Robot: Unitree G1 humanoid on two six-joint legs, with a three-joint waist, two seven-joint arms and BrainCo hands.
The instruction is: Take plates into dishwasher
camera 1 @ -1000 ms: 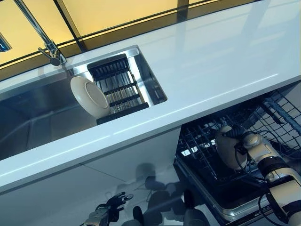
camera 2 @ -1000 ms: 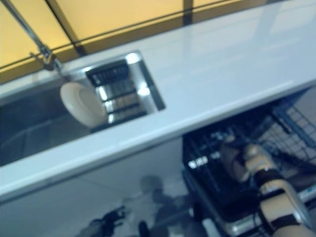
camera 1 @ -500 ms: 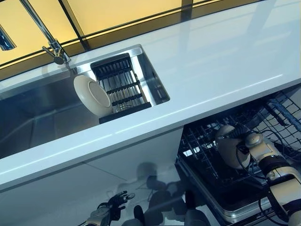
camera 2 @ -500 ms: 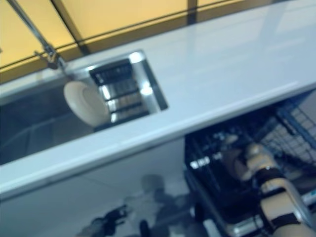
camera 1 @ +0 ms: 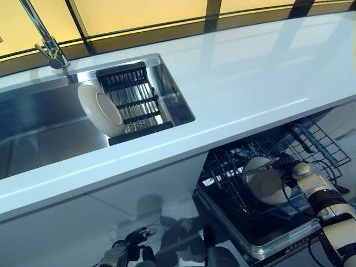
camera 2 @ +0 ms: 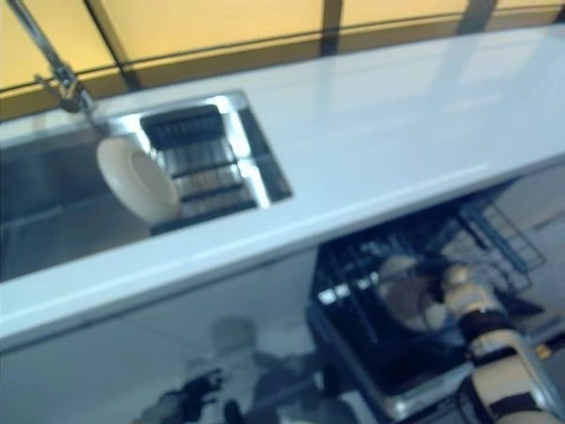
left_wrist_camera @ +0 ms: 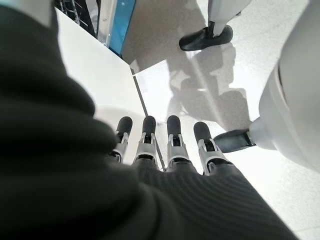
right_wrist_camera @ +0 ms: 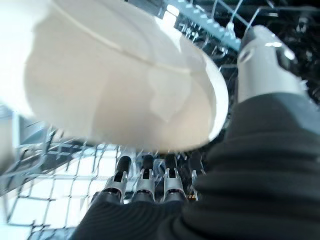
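Right hand (camera 1: 296, 173) fingers (right_wrist_camera: 144, 172) and thumb open beside plate (camera 1: 262, 183) in rack (camera 1: 233, 167).

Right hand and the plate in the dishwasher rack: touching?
Not touching. The right wrist view shows the plate standing free beside the open right hand, thumb clear of its rim, in the dishwasher rack.

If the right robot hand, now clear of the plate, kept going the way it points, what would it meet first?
Most likely the dishwasher rack: the right robot hand has let go of the plate and is just over its wires, which show past the fingers. How much gap remains is unclear.
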